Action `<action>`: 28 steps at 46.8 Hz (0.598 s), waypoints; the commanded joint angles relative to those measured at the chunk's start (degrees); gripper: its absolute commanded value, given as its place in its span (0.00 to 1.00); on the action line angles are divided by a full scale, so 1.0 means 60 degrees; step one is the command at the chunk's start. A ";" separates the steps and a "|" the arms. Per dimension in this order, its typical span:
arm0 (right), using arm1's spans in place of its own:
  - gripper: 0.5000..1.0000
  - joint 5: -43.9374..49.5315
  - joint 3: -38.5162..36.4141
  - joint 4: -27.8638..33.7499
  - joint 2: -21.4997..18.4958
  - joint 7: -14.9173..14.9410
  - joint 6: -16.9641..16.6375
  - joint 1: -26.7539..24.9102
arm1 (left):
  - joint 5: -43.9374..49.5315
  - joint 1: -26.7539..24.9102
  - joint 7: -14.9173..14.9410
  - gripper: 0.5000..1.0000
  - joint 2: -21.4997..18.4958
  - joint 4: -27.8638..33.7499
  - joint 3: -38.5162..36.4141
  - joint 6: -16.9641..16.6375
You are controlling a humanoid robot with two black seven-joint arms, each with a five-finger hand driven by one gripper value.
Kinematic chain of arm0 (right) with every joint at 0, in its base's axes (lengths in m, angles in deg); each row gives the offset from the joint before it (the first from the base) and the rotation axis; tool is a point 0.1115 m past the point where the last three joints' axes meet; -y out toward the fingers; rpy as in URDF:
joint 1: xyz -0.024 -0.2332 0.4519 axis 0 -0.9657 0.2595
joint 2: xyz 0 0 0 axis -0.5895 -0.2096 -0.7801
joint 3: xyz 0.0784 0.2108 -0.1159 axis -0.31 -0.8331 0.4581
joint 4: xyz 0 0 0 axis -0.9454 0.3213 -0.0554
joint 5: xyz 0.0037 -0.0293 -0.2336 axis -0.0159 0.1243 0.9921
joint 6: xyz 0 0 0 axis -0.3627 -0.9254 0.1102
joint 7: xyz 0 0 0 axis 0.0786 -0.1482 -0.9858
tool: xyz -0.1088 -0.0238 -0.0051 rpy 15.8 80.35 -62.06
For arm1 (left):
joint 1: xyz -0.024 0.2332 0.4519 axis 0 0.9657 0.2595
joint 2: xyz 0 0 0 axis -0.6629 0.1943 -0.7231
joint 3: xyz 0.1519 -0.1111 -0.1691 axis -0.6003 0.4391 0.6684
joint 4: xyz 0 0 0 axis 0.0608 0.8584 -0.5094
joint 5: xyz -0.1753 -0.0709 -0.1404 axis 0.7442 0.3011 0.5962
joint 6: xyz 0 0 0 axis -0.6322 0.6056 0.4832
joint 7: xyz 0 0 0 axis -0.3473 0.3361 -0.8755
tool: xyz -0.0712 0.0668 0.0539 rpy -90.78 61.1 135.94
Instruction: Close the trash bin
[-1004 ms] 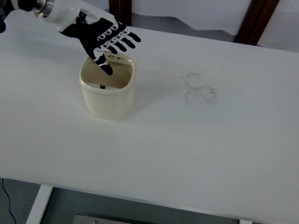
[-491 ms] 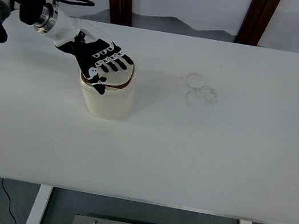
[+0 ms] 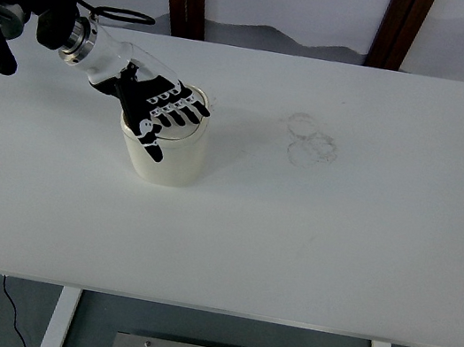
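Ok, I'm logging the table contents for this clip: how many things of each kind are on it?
Trash bin: 1, cream-coloured, with the left hand resting on its top.
Other loose objects: 0; only faint ring marks on the white table.
Total: 1

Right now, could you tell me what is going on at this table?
The robot's left hand rests at a tilt, fingers spread, on top of the cream trash bin at the left of the white table, pressing its lid down. The bin's opening no longer shows, so it looks closed. The right arm is out of view.
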State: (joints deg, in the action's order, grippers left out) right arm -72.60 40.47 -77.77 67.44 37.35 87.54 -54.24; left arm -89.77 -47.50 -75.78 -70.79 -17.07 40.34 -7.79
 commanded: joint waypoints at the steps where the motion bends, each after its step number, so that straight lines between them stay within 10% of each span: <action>1: 0.99 -0.0003 0.0000 0.0000 0.0000 0.0000 0.0000 0.0000 | -0.0011 0.0015 0.0004 1.00 0.0000 0.0000 -0.0064 0.0001; 28: 0.98 -0.0003 0.0000 0.0000 0.0000 0.0000 0.0000 0.0000 | 0.0413 -0.0175 -0.0084 1.00 -0.0030 -0.0424 0.0345 -0.0060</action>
State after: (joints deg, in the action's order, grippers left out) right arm -72.60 40.47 -77.77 67.44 37.36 87.55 -54.20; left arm -88.47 -48.78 -76.07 -70.95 -18.42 41.02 -7.76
